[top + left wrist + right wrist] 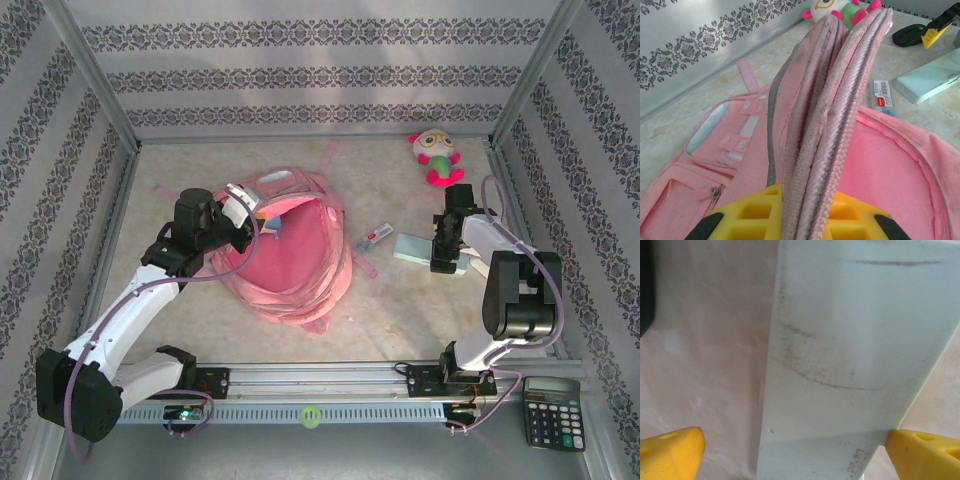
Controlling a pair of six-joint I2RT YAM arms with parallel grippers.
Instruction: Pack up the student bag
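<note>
The student bag (pixel 290 262), a large pink backpack, lies in the middle of the table with its main mouth gaping. My left gripper (pixel 258 214) is shut on the bag's zip rim (pixel 840 100) and holds that edge up, so the pink lining (pixel 900 170) shows; the yellow fingers (pixel 750 210) pinch the folded fabric. My right gripper (pixel 447 258) is open and hangs low over a pale mint flat box (pixel 415 248). In the right wrist view the box (pixel 855 340) lies between the yellow fingertips (pixel 675 450), closer to the right one.
A small red-and-white packet (pixel 375 236) lies between the bag and the box. A plush toy (pixel 435 157) sits at the back right. A calculator (pixel 552 410) rests at the near right corner. Patterned walls close in the table on three sides.
</note>
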